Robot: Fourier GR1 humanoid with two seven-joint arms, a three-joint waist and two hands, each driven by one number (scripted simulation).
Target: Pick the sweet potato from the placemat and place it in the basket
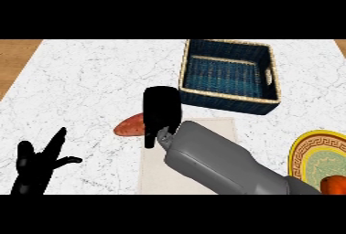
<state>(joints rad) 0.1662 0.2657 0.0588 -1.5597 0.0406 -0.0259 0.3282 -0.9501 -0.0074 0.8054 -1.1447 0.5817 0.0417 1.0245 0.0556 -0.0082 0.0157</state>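
The table is shown with a white marbled top, and a strip of brown wood is visible at its upper left and upper right corners.

The right forearm is seen as a grey body entering from the lower right and running diagonally toward the centre.

The basket is located at the upper centre-right of the table. It is woven in dark blue with a pale rim, and its inside is seen from above.

The placemat is laid flat below the basket, close to it. It is pale beige, and much of it is covered by the right forearm.

The plate is cut off by the right edge of the view. A yellow patterned rim and a green centre are shown. An orange-red object is seen on its lower part; its kind cannot be told.

The right hand is positioned at the upper left corner of the placemat, its back turned toward the view. Whether its fingers are curled or straight cannot be told.

The left hand is shown at the lower left, fingers spread and pointing up, holding nothing.

The sweet potato is lying at the left edge of the placemat, partly on the bare table, just beside the right hand. Its right end is hidden behind that hand.
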